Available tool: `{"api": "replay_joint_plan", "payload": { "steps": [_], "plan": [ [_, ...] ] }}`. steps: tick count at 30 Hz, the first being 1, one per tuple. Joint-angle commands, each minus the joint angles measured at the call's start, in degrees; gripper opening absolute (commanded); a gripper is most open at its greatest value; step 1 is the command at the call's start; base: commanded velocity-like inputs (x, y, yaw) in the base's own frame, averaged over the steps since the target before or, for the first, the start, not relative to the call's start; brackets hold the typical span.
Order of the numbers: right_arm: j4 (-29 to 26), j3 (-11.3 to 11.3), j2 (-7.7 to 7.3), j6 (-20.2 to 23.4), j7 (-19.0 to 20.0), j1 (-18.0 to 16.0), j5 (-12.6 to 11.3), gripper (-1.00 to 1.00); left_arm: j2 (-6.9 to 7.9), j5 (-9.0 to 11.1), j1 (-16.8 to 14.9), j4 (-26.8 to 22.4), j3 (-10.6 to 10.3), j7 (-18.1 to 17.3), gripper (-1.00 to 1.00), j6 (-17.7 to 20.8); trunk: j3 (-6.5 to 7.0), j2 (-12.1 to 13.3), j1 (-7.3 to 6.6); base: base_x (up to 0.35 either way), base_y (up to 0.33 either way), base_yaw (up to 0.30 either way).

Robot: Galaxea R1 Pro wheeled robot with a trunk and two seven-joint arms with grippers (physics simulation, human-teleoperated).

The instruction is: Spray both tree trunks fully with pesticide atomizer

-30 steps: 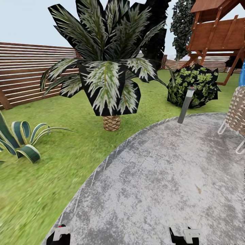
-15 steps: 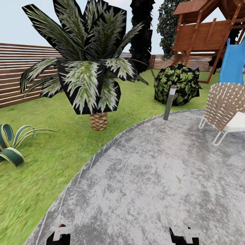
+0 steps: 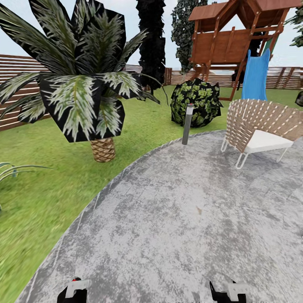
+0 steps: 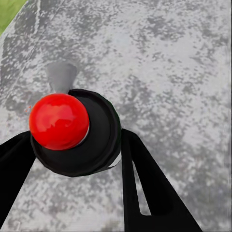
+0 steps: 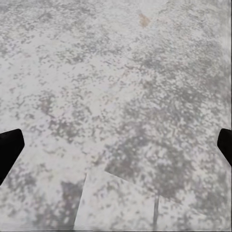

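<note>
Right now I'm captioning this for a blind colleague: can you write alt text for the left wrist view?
The left gripper is closed around a black round-topped sprayer with a glossy red knob, held above mottled grey paving. A sliver of green lawn shows at one corner.

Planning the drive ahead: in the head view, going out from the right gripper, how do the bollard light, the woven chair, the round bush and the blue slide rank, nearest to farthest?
From the right gripper, at the picture's bottom edge:
1. Woven chair, ahead and to the right, on the paving.
2. Bollard light, ahead and slightly left, at the paving's edge.
3. Round bush, on the grass just behind the light.
4. Blue slide, farthest, at the play tower.
</note>
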Motion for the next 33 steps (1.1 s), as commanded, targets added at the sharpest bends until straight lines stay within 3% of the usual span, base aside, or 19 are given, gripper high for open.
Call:
{"api": "replay_joint_plan", "payload": {
  "steps": [1, 33],
  "plan": [
    [0.01, 0.01, 0.0, 0.0, 0.0, 0.0, 0.0, 1.0, 0.02, 0.0, 0.0, -0.01, 0.0, 0.0, -1.0, 0.0, 0.0, 0.0, 0.0, -0.002, -0.001, -0.264],
    [-0.01, 0.08, 0.09, 0.0, 0.0, 0.0, 0.0, 1.0, 0.0, 0.09, 0.0, -0.01, -0.03, -0.1, -1.0, 0.0, 0.0, 0.0, 0.0, 0.0, 0.0, -0.268]
  ]
}}
